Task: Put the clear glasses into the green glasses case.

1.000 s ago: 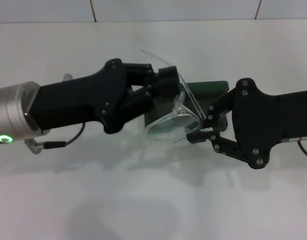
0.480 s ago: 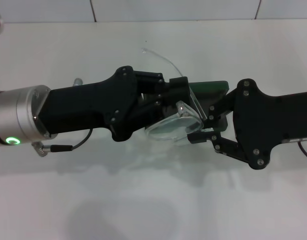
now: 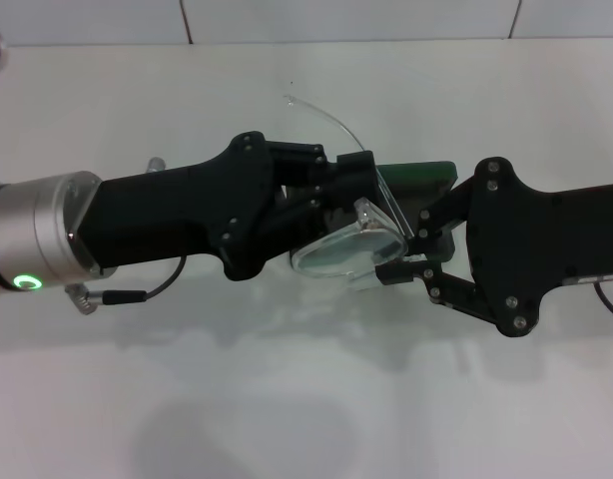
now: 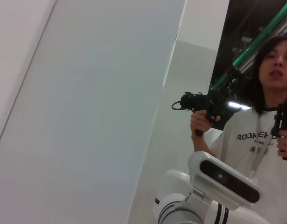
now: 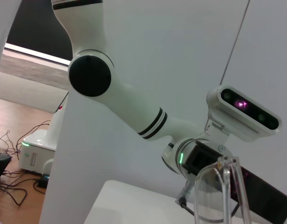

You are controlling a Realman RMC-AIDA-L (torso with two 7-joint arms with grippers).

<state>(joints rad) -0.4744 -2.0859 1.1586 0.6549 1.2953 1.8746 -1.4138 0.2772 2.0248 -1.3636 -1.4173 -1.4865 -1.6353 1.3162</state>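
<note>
- the see-through plastic glasses with thin clear arms (image 3: 348,247) are up off the white tabletop (image 3: 306,399), in the middle of the head view.
- the black left hand (image 3: 361,200) reaches in from 9 o'clock and is clenched on the top of the glasses.
- one thin clear arm of the glasses curves up toward 11 o'clock.
- the black right hand (image 3: 411,254) comes in from 3 o'clock, its fingers (image 3: 398,272) gripping the glasses' 3 o'clock end.
- the dark green hard glasses case (image 3: 416,176) sits just behind both hands, mostly hidden.
- the right wrist view shows the clear lens close up.
</note>
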